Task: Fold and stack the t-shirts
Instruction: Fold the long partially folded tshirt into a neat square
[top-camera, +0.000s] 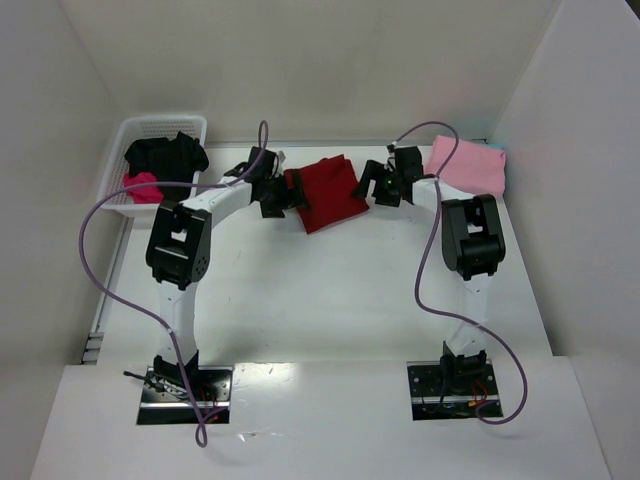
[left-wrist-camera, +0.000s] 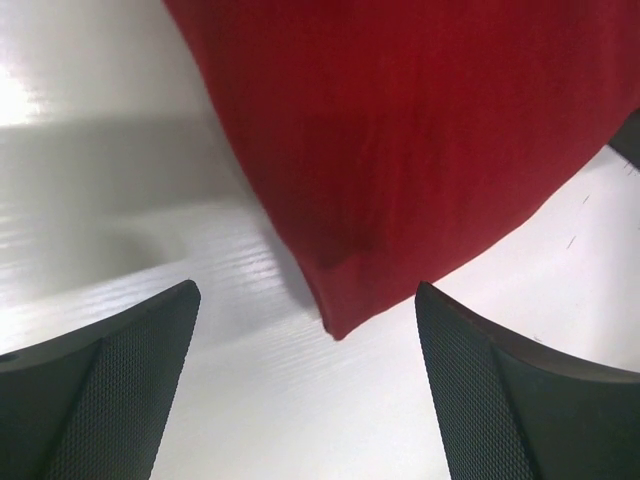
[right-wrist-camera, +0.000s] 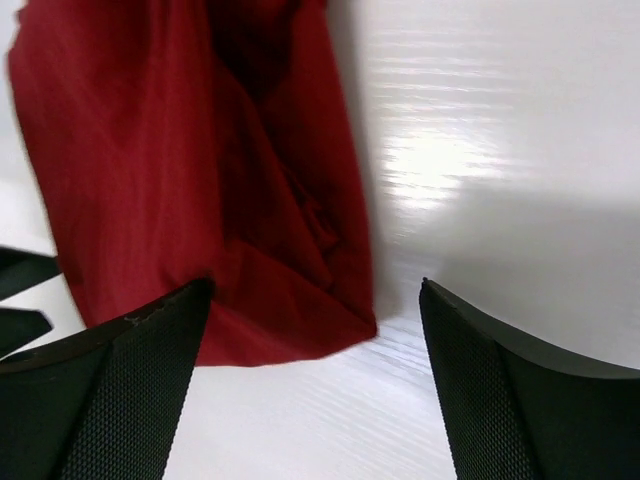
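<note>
Red t-shirt (top-camera: 327, 192) between left hand (top-camera: 283, 197), right hand (top-camera: 372, 185), both open

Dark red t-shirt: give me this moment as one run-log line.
dark red t-shirt: folded on table | left gripper: open, empty | right gripper: open, empty

My wrist views crop the dark red shirt (left-wrist-camera: 420, 130) at the top. The black shirt (top-camera: 168, 153) hides most of the magenta shirt (top-camera: 142, 188).
</note>
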